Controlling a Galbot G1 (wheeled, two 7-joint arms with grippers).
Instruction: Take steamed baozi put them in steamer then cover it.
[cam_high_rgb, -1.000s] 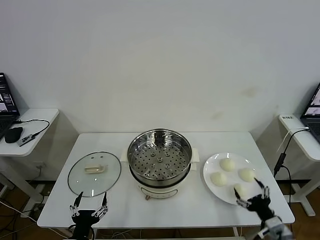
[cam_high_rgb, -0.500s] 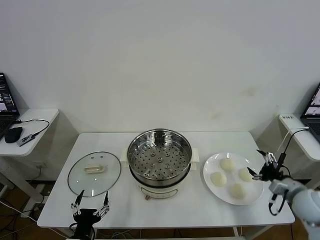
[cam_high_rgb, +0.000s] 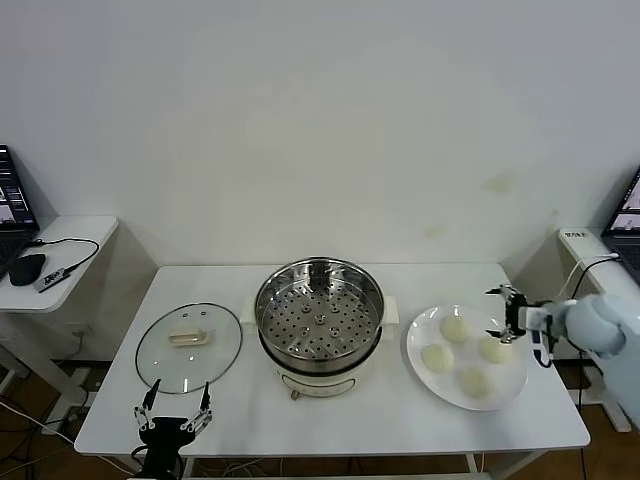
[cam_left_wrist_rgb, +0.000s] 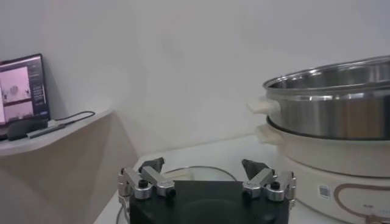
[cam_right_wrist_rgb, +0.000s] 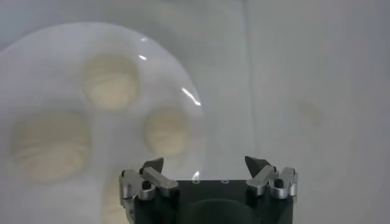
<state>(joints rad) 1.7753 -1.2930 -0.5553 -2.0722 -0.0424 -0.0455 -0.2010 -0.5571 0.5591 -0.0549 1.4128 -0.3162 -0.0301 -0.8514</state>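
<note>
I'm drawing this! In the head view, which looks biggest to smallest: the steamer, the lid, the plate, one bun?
1. Steamer
2. Plate and lid: they look about alike, so I won't rank them.
3. Bun: much the smallest; all four buns look about the same.

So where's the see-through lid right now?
In the head view, the glass lid lies flat on the table's left side, beside the steamer.
</note>
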